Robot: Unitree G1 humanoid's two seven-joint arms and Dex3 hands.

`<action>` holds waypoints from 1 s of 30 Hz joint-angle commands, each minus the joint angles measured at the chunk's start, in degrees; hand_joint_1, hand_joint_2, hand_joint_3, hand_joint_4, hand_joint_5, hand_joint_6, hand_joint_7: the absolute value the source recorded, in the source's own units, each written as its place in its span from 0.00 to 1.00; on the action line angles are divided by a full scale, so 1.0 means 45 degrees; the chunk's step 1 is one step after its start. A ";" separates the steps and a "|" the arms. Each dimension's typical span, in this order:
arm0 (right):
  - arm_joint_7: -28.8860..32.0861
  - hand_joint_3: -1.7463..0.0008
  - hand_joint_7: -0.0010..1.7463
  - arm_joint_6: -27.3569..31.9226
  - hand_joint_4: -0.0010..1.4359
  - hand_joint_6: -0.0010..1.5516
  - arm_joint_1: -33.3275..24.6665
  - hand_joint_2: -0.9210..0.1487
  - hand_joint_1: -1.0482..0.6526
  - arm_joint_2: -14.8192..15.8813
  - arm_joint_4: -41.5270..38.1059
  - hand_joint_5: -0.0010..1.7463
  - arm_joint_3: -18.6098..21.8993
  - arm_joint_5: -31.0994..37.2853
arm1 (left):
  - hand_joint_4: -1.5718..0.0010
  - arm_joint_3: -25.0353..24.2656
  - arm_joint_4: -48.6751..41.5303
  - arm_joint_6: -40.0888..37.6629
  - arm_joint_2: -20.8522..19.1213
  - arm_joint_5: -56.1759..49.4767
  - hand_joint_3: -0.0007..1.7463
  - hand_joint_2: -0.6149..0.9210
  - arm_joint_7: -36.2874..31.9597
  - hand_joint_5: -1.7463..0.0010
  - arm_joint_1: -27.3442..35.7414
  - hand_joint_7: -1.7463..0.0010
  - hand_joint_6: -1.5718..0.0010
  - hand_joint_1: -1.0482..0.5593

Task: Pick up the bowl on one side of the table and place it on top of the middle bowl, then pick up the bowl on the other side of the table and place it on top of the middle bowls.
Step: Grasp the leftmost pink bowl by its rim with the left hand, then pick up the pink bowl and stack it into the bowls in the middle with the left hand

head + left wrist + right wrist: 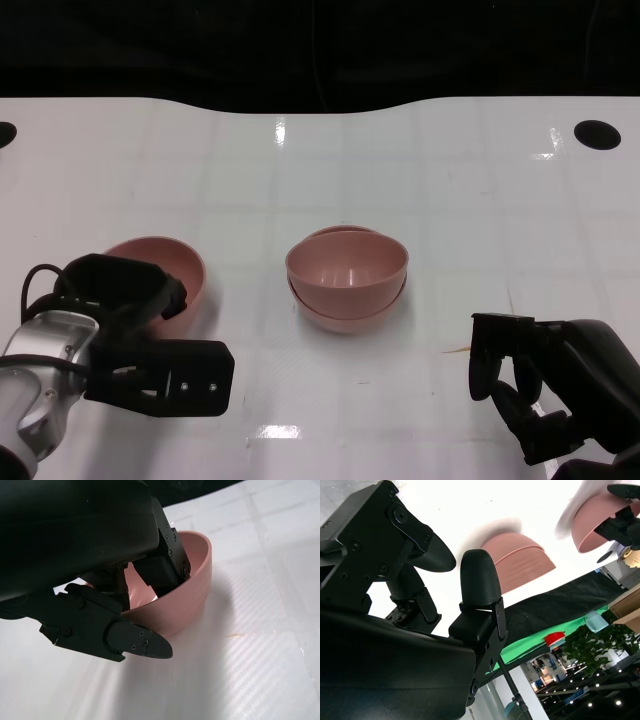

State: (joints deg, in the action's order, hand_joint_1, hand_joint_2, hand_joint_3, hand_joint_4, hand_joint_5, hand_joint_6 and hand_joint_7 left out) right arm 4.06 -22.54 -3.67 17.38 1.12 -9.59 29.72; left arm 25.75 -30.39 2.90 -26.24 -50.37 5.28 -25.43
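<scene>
The fingers (160,575) of the left hand (135,300) reach inside the left bowl (170,262) from its near side, while a broad black digit lies outside and below the wall, so the rim sits between them. In the left wrist view the wall looks straddled and probably pinched, though the contact itself is hidden behind the black shell. The bowl appears to tilt slightly in that view; whether it is off the worktop (450,200) I cannot tell.

The bowl is thin-walled, smooth, pink and glossy, most likely light rigid plastic. It should weigh little and keep its shape under pressure, but the slick wall offers poor friction, so a rim pinch can let it swing or slide out. The near rim, one finger in and one out, is the sensible hold, and keeping the bowl level should help it nest cleanly.

To the right, at the middle of the worktop, stands the stack of two bowls (347,275), the upper one seated a little askew in the lower. That is where the left bowl belongs, so the task seems half done.

At the near right, the right hand (545,395) holds nothing, its fingers loosely curled and apart, hovering above the worktop well away from the stack.
</scene>
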 commanded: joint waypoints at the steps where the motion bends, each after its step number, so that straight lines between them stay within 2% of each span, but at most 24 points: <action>1: -0.0055 0.13 0.93 0.0070 0.65 0.50 -0.0074 0.67 0.56 0.0020 0.0111 1.00 0.0029 -0.0116 | 0.50 -0.0101 -0.0215 0.0314 -0.0202 0.0240 0.15 1.00 -0.0729 0.01 0.0018 0.41 0.49 0.50; 3: -0.0030 0.13 0.93 0.0008 0.65 0.50 -0.0061 0.67 0.56 0.0001 0.0044 1.00 0.0013 -0.0143 | 0.49 -0.0122 -0.0022 0.0312 -0.0259 0.0214 0.19 1.00 -0.1110 0.00 0.0044 0.24 0.54 0.50; 5: -0.0005 0.13 0.92 -0.0029 0.65 0.50 -0.0033 0.67 0.56 0.0001 -0.0022 1.00 -0.0012 -0.0102 | 0.48 -0.0126 0.0234 0.0363 -0.0341 0.0164 0.20 1.00 -0.1413 0.00 0.0073 0.12 0.59 0.51; 7: 0.0003 0.13 0.92 -0.0020 0.65 0.50 -0.0007 0.67 0.56 0.0006 -0.0065 1.00 -0.0030 -0.0052 | 0.48 -0.0084 0.0318 0.0431 -0.0398 0.0104 0.19 1.00 -0.1604 0.00 0.0061 0.06 0.62 0.50; 14: 0.0150 0.13 0.92 -0.0130 0.66 0.51 0.0177 0.67 0.56 -0.0046 -0.0515 1.00 -0.0093 -0.0046 | 0.48 -0.0267 0.0967 0.0357 -0.0483 0.0246 0.20 1.00 -0.1566 0.00 -0.0078 0.01 0.65 0.51; 16: 0.0186 0.13 0.92 -0.0162 0.66 0.51 0.0234 0.67 0.56 -0.0076 -0.0611 1.00 -0.0108 -0.0033 | 0.48 -0.0345 0.1095 0.0393 -0.0536 0.0290 0.17 1.00 -0.1578 0.00 -0.0142 0.19 0.59 0.50; 18: 0.0211 0.13 0.92 -0.0147 0.66 0.51 0.0278 0.67 0.56 -0.0098 -0.0660 1.00 -0.0134 0.0021 | 0.49 -0.0417 0.1213 0.0441 -0.0607 0.0328 0.15 1.00 -0.1555 0.00 -0.0186 0.28 0.55 0.50; 20: 0.0247 0.12 0.92 -0.0147 0.66 0.51 0.0295 0.67 0.57 -0.0100 -0.0666 1.00 -0.0152 0.0078 | 0.49 -0.0483 0.1413 0.0466 -0.0689 0.0318 0.15 1.00 -0.1543 0.00 -0.0199 0.30 0.53 0.50; 21: 0.0281 0.12 0.92 -0.0147 0.66 0.51 0.0303 0.67 0.57 -0.0096 -0.0648 1.00 -0.0157 0.0129 | 0.50 -0.0522 0.1616 0.0463 -0.0757 0.0293 0.15 1.00 -0.1482 0.00 -0.0217 0.23 0.57 0.49; 23: 0.0308 0.12 0.92 -0.0132 0.66 0.51 0.0316 0.67 0.57 -0.0092 -0.0612 1.00 -0.0158 0.0179 | 0.51 -0.0569 0.1962 0.0485 -0.0875 0.0287 0.13 1.00 -0.1317 0.00 -0.0282 0.38 0.56 0.47; 24: 0.0278 0.12 0.92 -0.0084 0.66 0.51 0.0314 0.67 0.57 -0.0107 -0.0586 1.00 -0.0152 0.0169 | 0.51 -0.0583 0.2125 0.0613 -0.0941 0.0336 0.12 1.00 -0.1213 0.00 -0.0385 0.42 0.55 0.46; 26: 0.0230 0.12 0.92 -0.0038 0.66 0.51 0.0313 0.68 0.57 -0.0133 -0.0575 1.00 -0.0146 0.0131 | 0.52 -0.0597 0.2391 0.0866 -0.1046 0.0371 0.10 1.00 -0.1104 0.00 -0.0590 0.58 0.47 0.45; 27: 0.0208 0.12 0.91 -0.0025 0.66 0.50 0.0322 0.67 0.57 -0.0127 -0.0582 1.00 -0.0141 0.0124 | 0.52 -0.0598 0.2484 0.0982 -0.1070 0.0385 0.07 1.00 -0.1058 0.00 -0.0716 0.69 0.40 0.45; 28: 0.0198 0.12 0.91 -0.0023 0.66 0.50 0.0330 0.67 0.57 -0.0121 -0.0591 1.00 -0.0137 0.0124 | 0.52 -0.0600 0.2530 0.1045 -0.1078 0.0390 0.06 1.00 -0.1029 0.00 -0.0786 0.74 0.36 0.46; 29: 0.0172 0.13 0.91 -0.0016 0.66 0.50 0.0326 0.67 0.57 -0.0099 -0.0579 1.00 -0.0136 0.0132 | 0.52 -0.0600 0.2625 0.1125 -0.1085 0.0424 0.06 1.00 -0.0891 0.00 -0.0921 0.77 0.34 0.46; 30: 0.0149 0.13 0.91 -0.0007 0.66 0.50 0.0318 0.67 0.57 -0.0088 -0.0558 1.00 -0.0145 0.0142 | 0.52 -0.0601 0.2706 0.1292 -0.1106 0.0456 0.06 1.00 -0.0815 0.00 -0.1079 0.63 0.38 0.47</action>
State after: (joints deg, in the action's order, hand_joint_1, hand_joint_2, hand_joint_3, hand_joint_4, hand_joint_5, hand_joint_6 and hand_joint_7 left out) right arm 4.73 -22.73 -2.59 16.62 -1.58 -10.41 30.68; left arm 23.64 -19.10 8.06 -29.93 -48.80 0.61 -28.76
